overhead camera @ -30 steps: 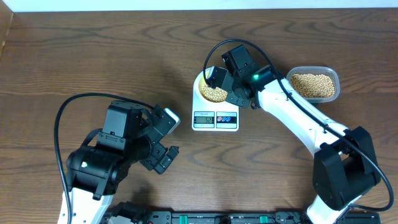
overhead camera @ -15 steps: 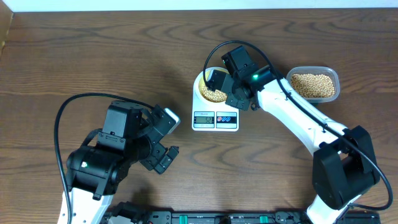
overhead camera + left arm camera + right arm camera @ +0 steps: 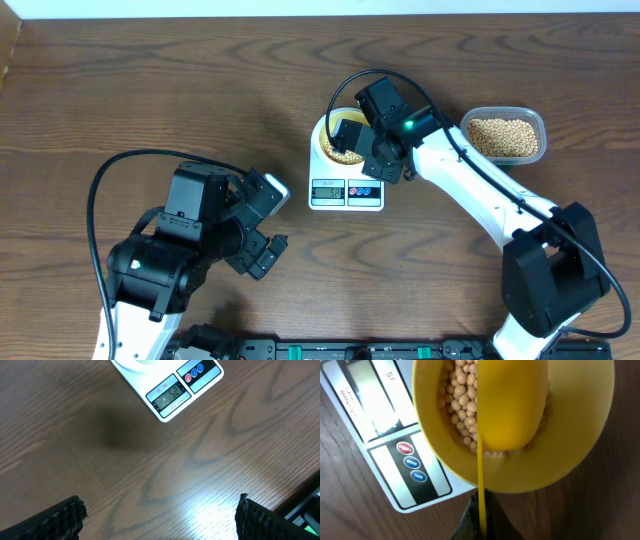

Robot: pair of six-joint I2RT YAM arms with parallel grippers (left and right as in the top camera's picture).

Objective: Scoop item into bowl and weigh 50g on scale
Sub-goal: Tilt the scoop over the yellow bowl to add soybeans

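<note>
The brown wooden table (image 3: 200,90) fills every view, but only the overhead camera shows both arms. The left arm (image 3: 165,255) is folded at the near left, well away from everything else. The right arm (image 3: 480,190) reaches from the near right corner to the scale (image 3: 347,192) at centre.

Only the overhead view shows the clear plastic tub (image 3: 541,125). It sits on the table to the right of the scale, beside the right arm's forearm, holding a layer of beans (image 3: 503,138).

The left wrist camera sees just the scale's front edge, with a lit display (image 3: 169,394) and red and blue buttons beside it. The digits are too small to read with certainty. It also shows the left gripper (image 3: 160,520) with its ridged black fingertips (image 3: 60,520) far apart above bare wood, holding nothing.

From above, the right wrist hides most of the bowl (image 3: 575,430). The right wrist camera shows it clearly: pale yellow, resting on the scale's platform just behind the display and buttons, with more beans heaped inside it.

That close view also shows a yellow scoop (image 3: 512,405) with its head down in the bowl, lying on the beans. Its thin handle runs back over the rim to the right gripper (image 3: 481,517), whose dark fingers are pressed together on the handle's end.
</note>
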